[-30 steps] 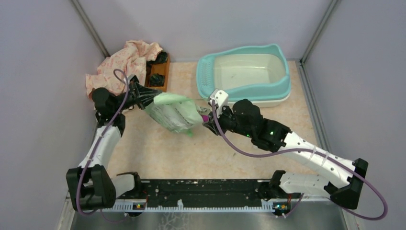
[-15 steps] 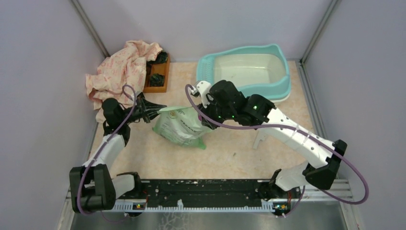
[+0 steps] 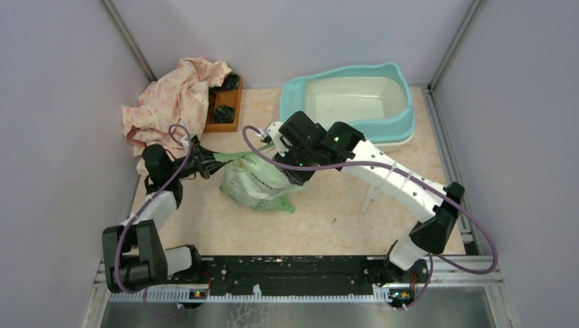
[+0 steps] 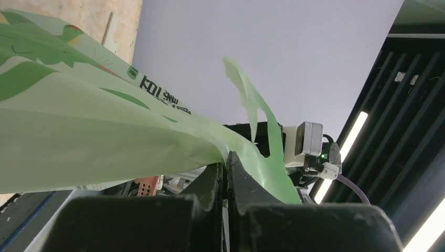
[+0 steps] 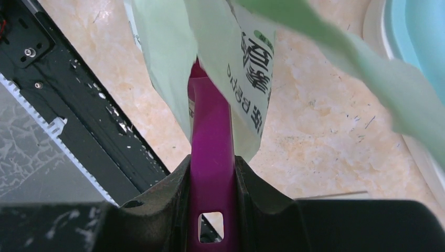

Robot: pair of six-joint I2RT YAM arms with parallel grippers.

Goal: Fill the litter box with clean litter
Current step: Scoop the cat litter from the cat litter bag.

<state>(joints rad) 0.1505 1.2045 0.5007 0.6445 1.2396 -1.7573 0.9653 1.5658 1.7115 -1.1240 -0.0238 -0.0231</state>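
One litter box (image 3: 292, 108), one green bag (image 3: 259, 181), one purple scoop (image 5: 211, 152), one pink cloth (image 3: 171, 99), one wooden tray (image 3: 222, 127)

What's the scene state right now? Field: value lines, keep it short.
left gripper: shut on the bag's top edge, which is stretched out to the left
right gripper: shut on the purple scoop's handle
purple scoop: head hidden by bag film
bag: pale green, on the table between the arms
litter box: far right, apart from the bag
clean litter: none visible in the basin
wooden tray: far left, beside pink cloth
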